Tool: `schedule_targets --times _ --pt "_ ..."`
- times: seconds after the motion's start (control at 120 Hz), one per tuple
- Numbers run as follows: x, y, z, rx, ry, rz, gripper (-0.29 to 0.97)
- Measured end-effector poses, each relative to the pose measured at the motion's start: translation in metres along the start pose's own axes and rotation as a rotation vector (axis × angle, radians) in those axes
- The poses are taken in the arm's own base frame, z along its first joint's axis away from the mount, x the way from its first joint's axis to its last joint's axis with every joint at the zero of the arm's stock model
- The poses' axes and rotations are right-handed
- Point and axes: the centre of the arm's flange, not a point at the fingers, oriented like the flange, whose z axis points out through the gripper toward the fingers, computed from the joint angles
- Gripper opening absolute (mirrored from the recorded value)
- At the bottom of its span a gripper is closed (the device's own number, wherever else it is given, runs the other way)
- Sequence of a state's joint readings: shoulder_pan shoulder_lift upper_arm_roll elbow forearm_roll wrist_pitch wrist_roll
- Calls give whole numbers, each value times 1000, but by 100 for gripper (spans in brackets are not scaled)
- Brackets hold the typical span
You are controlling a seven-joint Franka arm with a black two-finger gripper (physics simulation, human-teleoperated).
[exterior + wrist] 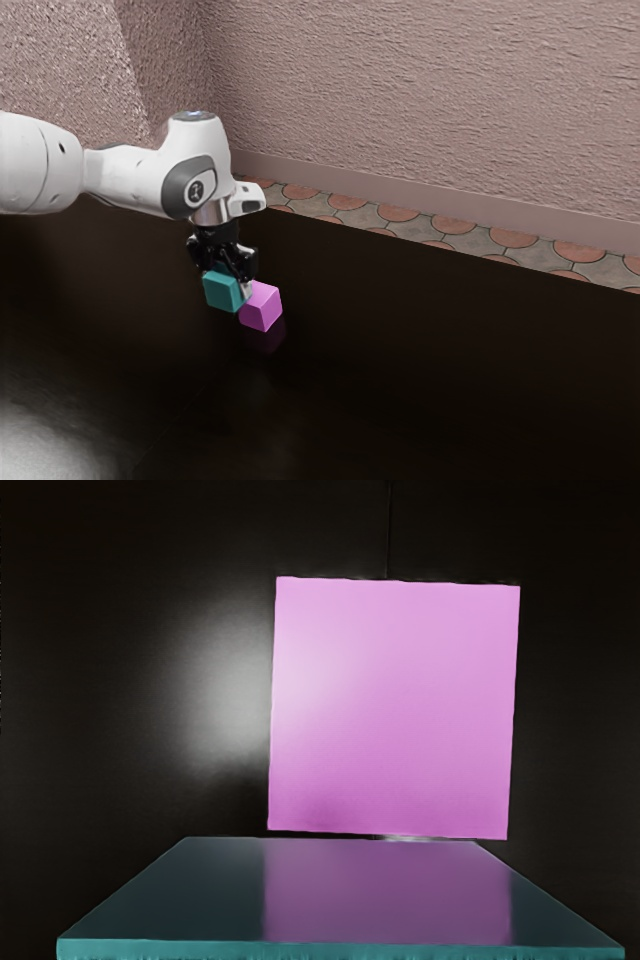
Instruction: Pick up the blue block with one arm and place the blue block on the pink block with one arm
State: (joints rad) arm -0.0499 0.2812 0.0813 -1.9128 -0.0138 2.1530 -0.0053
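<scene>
Blue block (223, 291) is held clamped in the pincer (228, 272), raised off the bench (420, 350) just beside the pink block (261, 305); the carrying step is judged in hand, and centring above the pink block is called for next.

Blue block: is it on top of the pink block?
No, the gripper holds the blue block beside the pink block, not on it.

We count two blocks in all: one blue block (223, 291) and one pink block (262, 306). The wrist view gives us the same tally, one of each colour. We count one arm (120, 175), and on it one end effector (226, 268) with two fingers. We count one dark surface (400, 380) beneath them.
</scene>
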Motion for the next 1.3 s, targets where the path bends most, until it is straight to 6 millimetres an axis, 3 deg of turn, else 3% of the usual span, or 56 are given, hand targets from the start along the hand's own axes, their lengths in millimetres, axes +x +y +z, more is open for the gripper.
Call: schedule_targets --times 0.183,0.35,1.025,1.3 --pt "43 3 -2 13 -7 37 34" --pt "61 2 3 14 -26 66 34" --pt "60 13 10 -55 -52 146 34" --pt "64 8 11 -54 -42 163 35"
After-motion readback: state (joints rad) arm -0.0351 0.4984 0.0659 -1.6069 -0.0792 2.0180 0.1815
